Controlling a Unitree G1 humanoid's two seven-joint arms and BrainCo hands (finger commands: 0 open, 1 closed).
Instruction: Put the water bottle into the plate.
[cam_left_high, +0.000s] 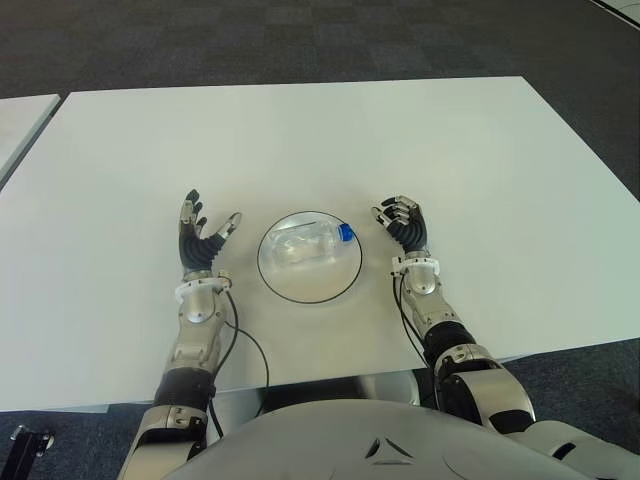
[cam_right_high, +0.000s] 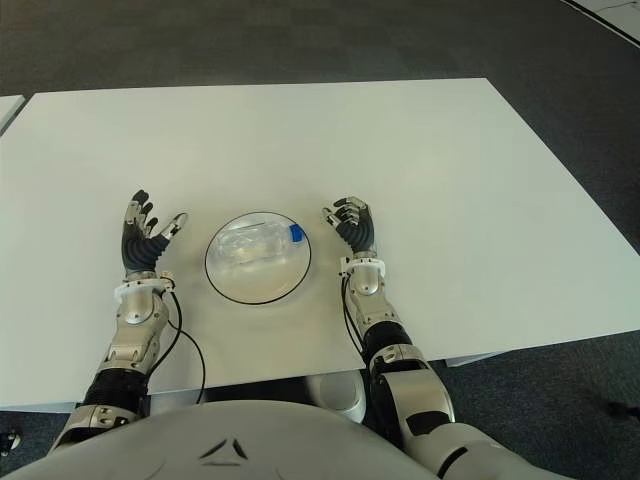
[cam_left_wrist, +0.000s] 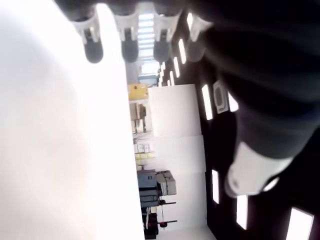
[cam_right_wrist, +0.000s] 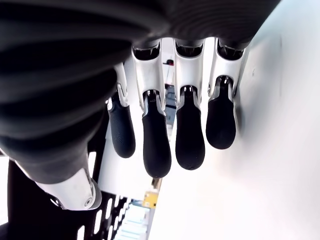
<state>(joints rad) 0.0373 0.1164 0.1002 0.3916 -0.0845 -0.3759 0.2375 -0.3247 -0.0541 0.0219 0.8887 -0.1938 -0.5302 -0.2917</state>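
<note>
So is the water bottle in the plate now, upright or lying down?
In, lying down: the water bottle lies on its side inside the plate, blue cap toward the empty right hand.

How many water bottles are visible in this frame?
1: the water bottle lies on its side in the plate, between the empty left hand and right hand.

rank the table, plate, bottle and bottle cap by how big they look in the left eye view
1. table
2. plate
3. bottle, lying inside the plate
4. cap, the blue end of the bottle
</note>
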